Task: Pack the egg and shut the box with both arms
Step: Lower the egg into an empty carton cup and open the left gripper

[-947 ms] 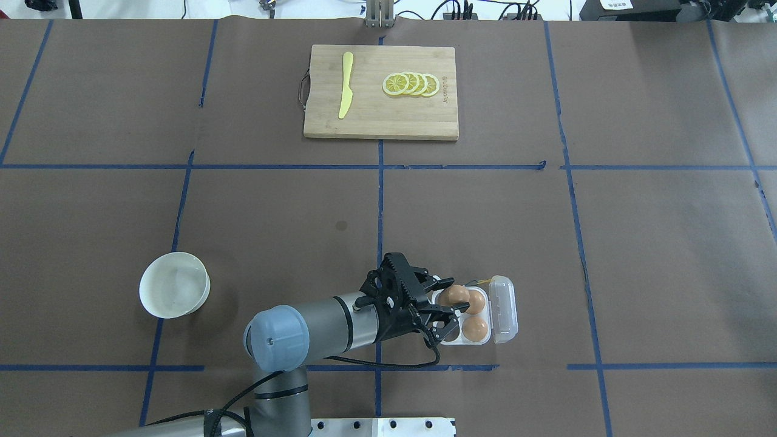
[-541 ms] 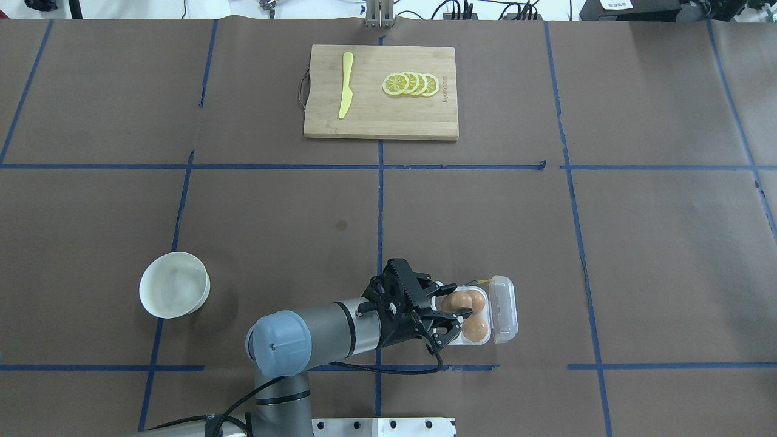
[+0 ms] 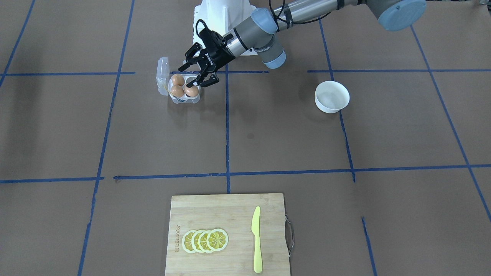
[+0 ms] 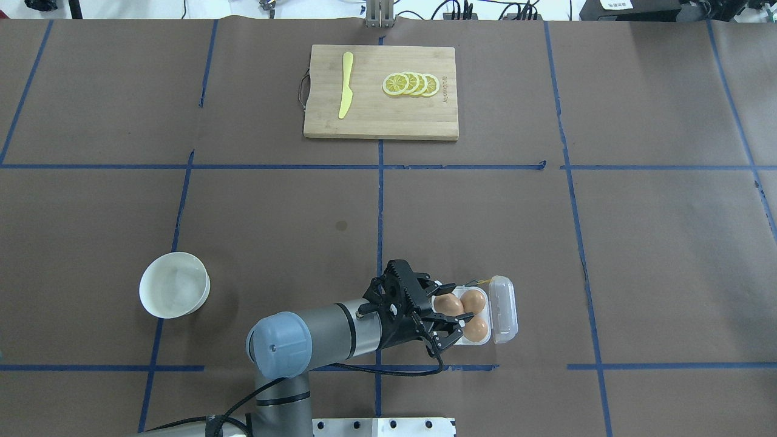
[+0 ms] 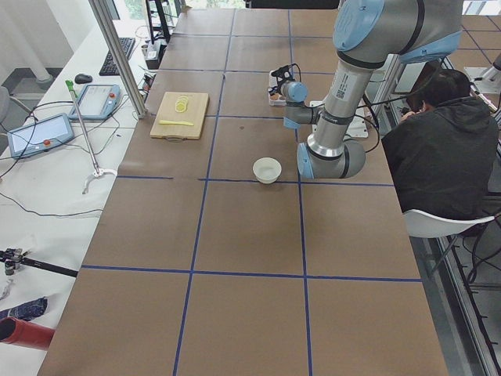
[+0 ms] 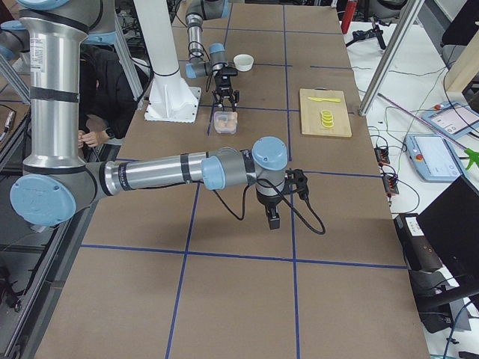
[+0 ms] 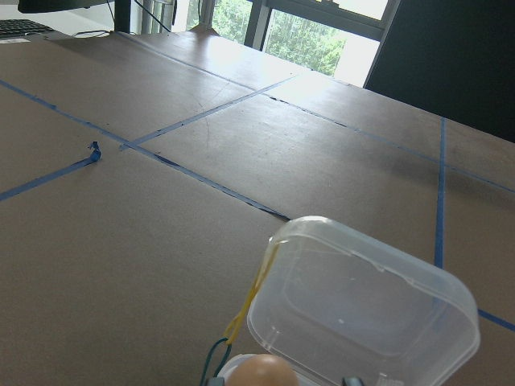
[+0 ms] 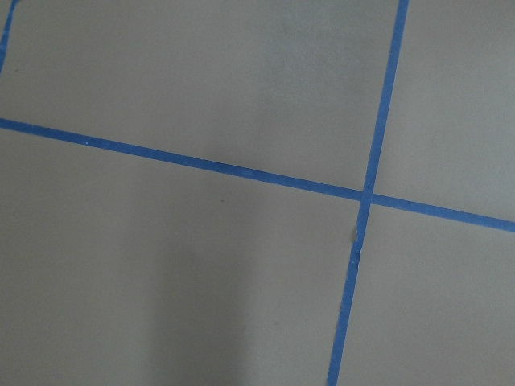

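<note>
Left gripper works over the box. In the overhead view its fingers stand part-spread, one to either side of the egg. They have let go of it. The egg sits at the fingertips, low in the cell nearest the wrist. The lid stands open just beyond the fingertips. Right gripper hangs well apart over bare table; its fingers are spread wide.

Handling, by judgement:
- **Egg:** light, rigid, smooth and thin-shelled. It will likely slip from a loose hold and crack under a hard one, so take it lightly across the widest part.
- **Box:** thin plastic, light, and apt to slide and flex. Push the lid at its free edge while the other arm steadies the base.

Count:
- **Eggs:** three, the other two lying just past the fingertips.
- **Box:** one, with four cells, one of them an empty cell beside the fingers.
- **Bowl****:** one.
- **Cutting board****:** one.
- **Knife****:** one.
- **Lemon slices****:** four.
</note>
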Robot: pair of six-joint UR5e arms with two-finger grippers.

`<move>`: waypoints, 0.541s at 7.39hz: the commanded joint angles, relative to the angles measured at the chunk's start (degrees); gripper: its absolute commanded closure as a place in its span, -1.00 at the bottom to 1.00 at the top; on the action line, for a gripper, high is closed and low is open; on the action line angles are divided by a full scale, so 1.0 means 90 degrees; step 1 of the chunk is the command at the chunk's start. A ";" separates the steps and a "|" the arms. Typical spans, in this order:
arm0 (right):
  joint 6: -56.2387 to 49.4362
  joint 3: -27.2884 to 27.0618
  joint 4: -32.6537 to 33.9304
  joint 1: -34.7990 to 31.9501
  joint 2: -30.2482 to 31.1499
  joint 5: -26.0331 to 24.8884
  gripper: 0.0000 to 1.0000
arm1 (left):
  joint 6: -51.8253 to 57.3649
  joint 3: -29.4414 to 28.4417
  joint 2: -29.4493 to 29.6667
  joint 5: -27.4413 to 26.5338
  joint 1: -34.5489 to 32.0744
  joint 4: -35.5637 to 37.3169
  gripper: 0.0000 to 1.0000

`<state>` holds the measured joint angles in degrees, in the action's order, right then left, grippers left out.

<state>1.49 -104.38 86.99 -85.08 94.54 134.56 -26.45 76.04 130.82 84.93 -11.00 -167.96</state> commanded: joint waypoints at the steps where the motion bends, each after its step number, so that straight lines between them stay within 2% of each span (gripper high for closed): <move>1: 0.0000 0.0006 0.0002 0.0000 0.0003 0.0000 -1.00 | -0.0010 0.0027 -0.0005 -0.0004 -0.0027 0.0009 -0.99; 3: 0.0000 0.0006 0.0002 0.0000 -0.0006 0.0010 -1.00 | -0.0282 0.0279 -0.0014 0.0064 -0.0192 0.0164 -1.00; 4: 0.0000 0.0006 0.0002 0.0000 -0.0007 0.0010 -1.00 | -0.0312 0.0639 -0.0024 0.0191 -0.0338 0.0823 -1.00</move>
<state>1.49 -104.33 86.99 -85.08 94.52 134.62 -28.42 78.71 130.70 85.61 -12.61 -165.39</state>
